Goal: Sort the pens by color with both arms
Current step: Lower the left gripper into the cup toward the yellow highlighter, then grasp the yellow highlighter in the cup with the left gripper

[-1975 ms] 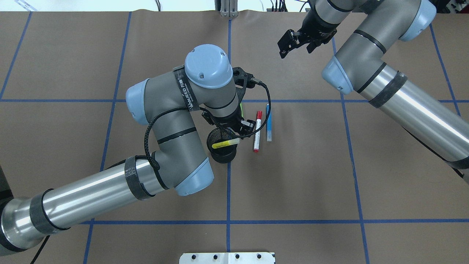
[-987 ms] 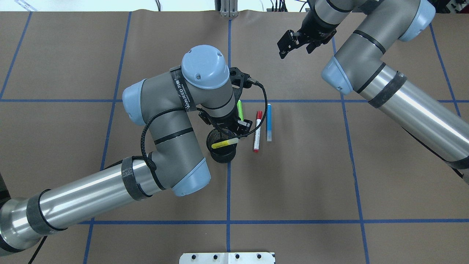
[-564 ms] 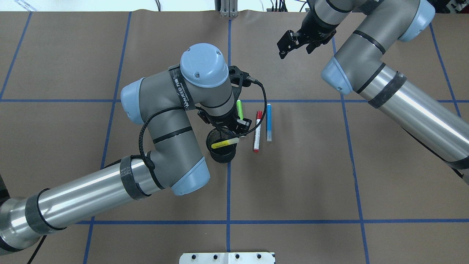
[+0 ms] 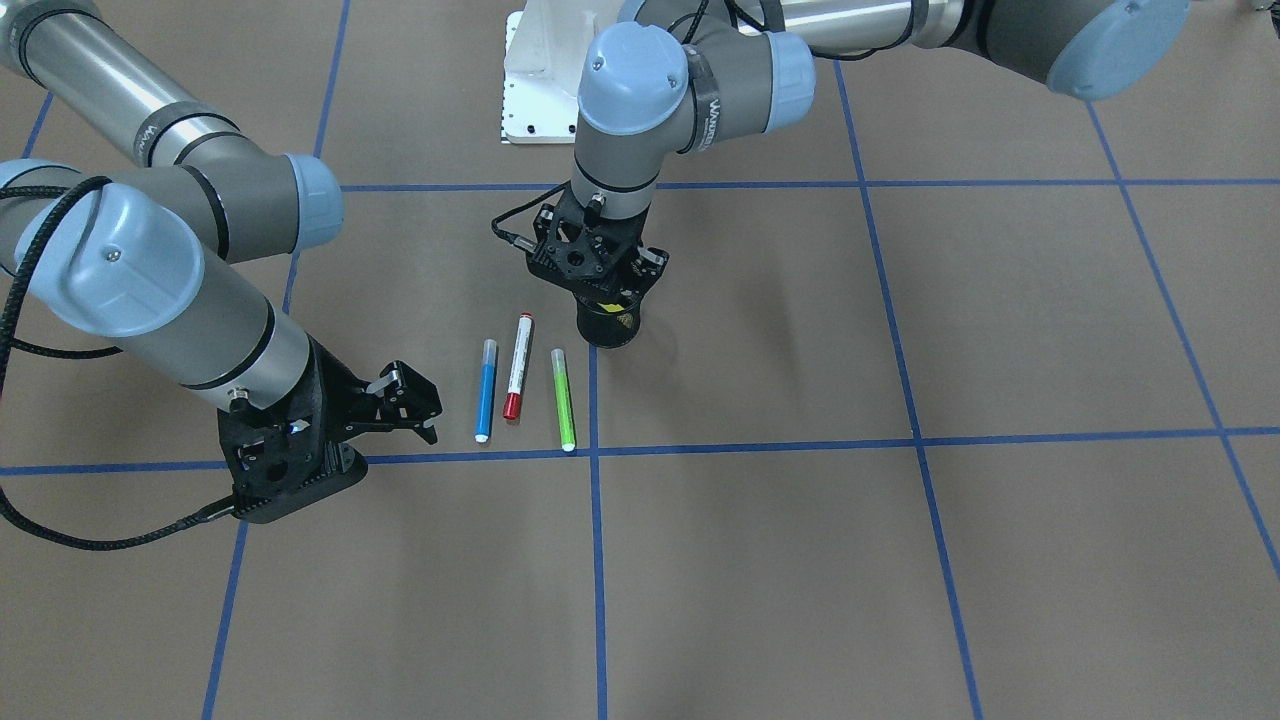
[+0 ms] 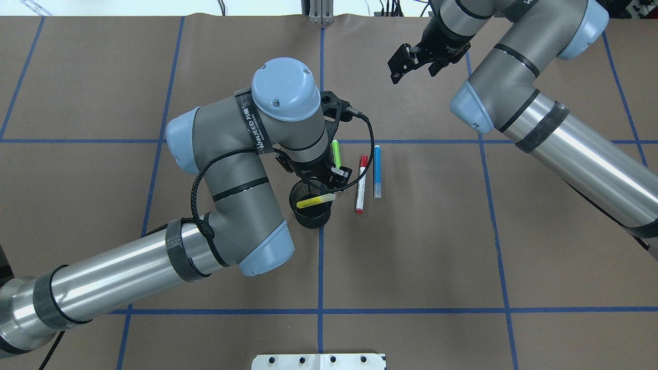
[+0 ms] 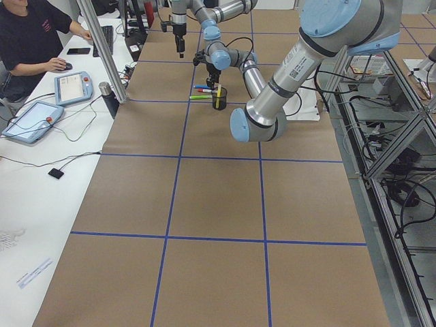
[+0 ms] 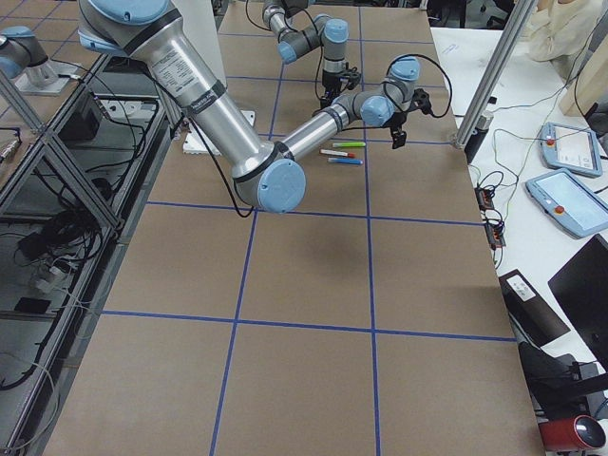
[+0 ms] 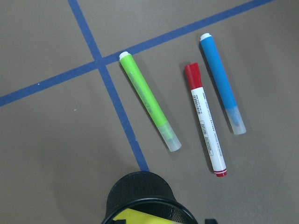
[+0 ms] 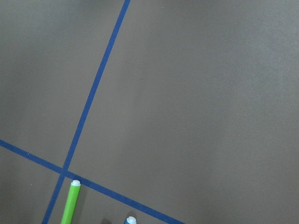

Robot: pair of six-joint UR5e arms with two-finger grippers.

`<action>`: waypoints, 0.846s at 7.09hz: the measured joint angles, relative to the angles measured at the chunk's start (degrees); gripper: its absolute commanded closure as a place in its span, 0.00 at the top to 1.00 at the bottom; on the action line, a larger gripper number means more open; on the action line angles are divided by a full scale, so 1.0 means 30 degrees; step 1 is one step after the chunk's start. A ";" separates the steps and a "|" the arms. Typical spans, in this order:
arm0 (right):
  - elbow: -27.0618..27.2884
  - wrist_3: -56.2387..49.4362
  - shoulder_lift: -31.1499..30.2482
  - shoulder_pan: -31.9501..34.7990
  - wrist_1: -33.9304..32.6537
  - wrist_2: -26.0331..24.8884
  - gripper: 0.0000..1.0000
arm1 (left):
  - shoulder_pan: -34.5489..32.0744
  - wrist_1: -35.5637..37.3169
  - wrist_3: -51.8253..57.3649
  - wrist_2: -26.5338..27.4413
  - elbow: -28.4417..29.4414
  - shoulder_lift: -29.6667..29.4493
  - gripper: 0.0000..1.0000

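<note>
Left arm (image 5: 226,128) shifted, half-uncovering green pen (image 5: 336,152).

- Table (image 5: 411,246): matt brown paper, faintly creased, gridded with smooth blue tape (image 5: 411,311).
- Left arm (image 5: 113,280) and right arm (image 5: 586,156): polished silver metal tubes, matt grey housings, smooth light-blue plastic caps with a soft sheen.
- Cable (image 5: 193,198): black braided sleeve, rough weave.
- Right gripper (image 4: 410,405): matt black; metal or plastic cannot be told.
- Green pen (image 8: 149,100), blue pen (image 8: 220,84), white pen (image 8: 208,128): smooth plastic, slightly glossy; green and blue end in frosted clear plastic.
- Cup (image 8: 140,184): black wire mesh.
- Plate (image 5: 318,361): white painted metal.
</note>
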 measured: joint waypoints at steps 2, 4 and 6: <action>0.0006 0.0000 0.0000 -0.0001 0.0000 0.0000 0.99 | 0.0813 0.0023 0.0268 0.0952 0.0047 -0.0022 0.63; -0.0003 0.0000 -0.0007 -0.0001 0.0000 0.0000 0.99 | 0.0935 0.0059 0.0271 0.1410 -0.0141 -0.0086 0.61; 0.0000 0.0006 -0.0004 -0.0021 0.0007 0.0000 0.99 | 0.0904 0.0088 0.0128 0.2589 -0.0492 -0.0047 0.62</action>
